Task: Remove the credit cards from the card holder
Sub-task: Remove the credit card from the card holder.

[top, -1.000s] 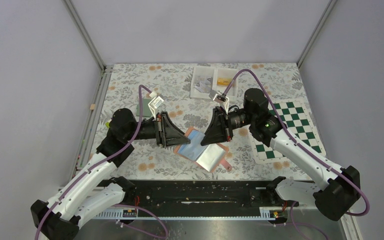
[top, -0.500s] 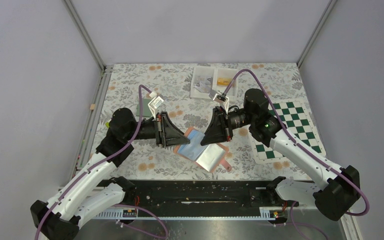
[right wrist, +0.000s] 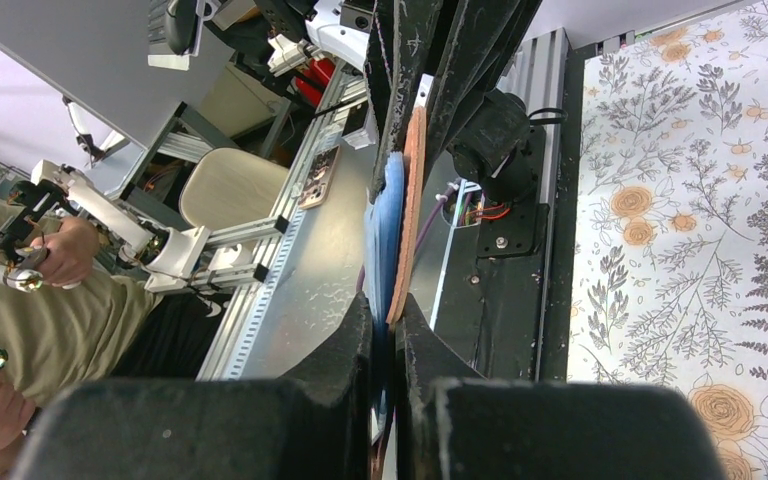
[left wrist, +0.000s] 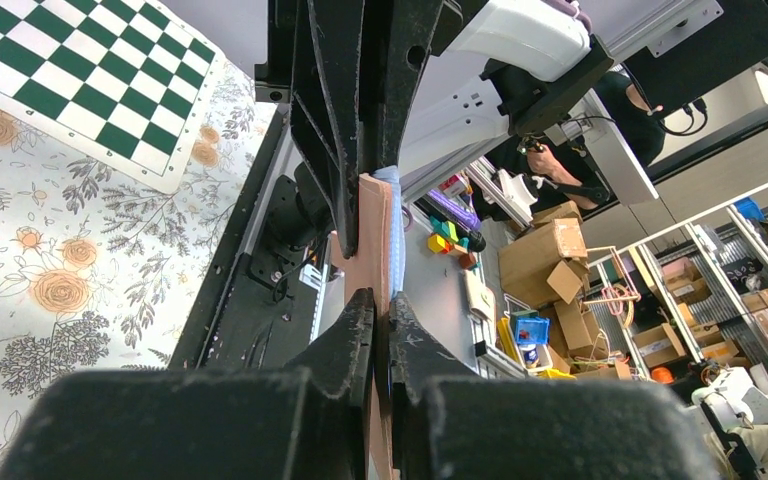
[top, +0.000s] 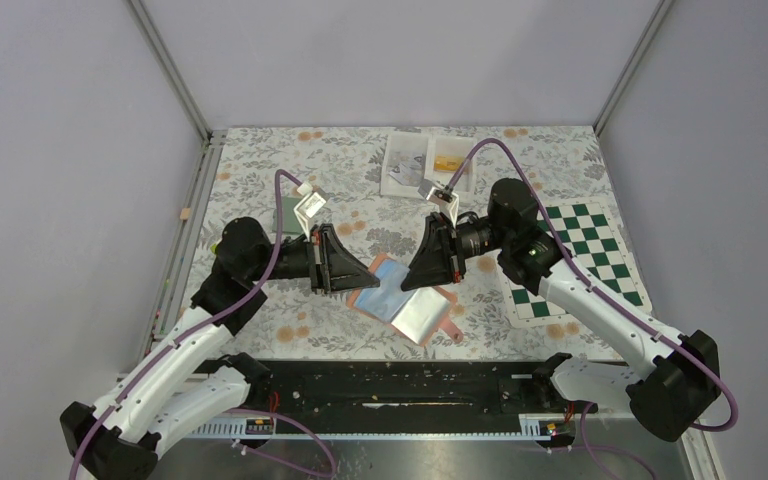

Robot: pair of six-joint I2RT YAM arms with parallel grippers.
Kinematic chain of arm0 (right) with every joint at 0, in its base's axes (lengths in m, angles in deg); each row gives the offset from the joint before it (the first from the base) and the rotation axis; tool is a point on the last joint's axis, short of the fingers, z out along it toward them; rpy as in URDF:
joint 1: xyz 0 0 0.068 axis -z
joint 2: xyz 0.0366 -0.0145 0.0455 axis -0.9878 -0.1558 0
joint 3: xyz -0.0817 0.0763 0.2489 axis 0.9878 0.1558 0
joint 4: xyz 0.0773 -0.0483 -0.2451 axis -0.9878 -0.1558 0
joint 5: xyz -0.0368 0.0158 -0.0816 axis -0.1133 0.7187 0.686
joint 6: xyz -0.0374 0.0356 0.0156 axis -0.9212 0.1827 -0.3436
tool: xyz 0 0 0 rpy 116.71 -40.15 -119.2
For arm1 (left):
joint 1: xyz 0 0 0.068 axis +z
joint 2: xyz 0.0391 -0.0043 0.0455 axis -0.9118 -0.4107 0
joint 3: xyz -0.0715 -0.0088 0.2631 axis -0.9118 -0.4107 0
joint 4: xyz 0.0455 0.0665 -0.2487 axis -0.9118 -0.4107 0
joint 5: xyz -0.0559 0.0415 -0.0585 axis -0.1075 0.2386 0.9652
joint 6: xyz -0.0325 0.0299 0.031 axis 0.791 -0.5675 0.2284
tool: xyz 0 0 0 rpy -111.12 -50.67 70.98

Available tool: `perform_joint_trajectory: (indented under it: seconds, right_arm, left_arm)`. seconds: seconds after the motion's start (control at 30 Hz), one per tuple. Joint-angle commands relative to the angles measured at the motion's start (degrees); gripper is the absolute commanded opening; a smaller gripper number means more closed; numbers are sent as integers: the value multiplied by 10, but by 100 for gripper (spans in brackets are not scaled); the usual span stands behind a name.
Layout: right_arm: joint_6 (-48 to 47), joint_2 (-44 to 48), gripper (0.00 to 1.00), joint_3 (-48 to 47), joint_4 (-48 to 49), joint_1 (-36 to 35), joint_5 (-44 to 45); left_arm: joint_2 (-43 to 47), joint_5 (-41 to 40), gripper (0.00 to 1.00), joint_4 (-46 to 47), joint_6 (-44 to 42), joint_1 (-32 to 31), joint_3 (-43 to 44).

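The card holder lies open between the two arms, light-blue panels up, with a silvery pocket and a tan tab at its near right. My left gripper is shut on its left edge; in the left wrist view the tan cover runs between the closed fingertips of the left gripper. My right gripper is shut on the far right edge, and in the right wrist view this gripper pinches the blue panel and tan cover. A grey-green flat pad lies on the cloth behind the left arm.
A white two-compartment tray stands at the back centre. A green-and-white chessboard mat lies on the right, under the right arm. The floral cloth covers the table, and a black rail runs along the near edge.
The left gripper's jaws have closed onto the holder's left edge. The right gripper and the holder have stayed in place.
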Motion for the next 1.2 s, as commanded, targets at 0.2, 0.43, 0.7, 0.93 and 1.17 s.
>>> perform_joint_trajectory:
  seconds: [0.2,0.43,0.7,0.93,1.17]
  right_arm:
    - [7,7,10,-6,36,2,-4]
    - [6,15,44,-21,2,2,33]
    - [20,33,75,-56,-120,1,241]
    - [32,11,77,-74,-199,-24,366]
    - [44,-27,69,-86,-189,-44,349]
  left_arm:
    - [5,0,0,-4,-4,1,10]
    - [2,-45,0,-102,-55,0,35]
    - [5,-150,0,-213,-118,0,66]
    - [7,-174,0,-227,-132,1,74]
    - [9,-186,0,-232,-134,0,70]
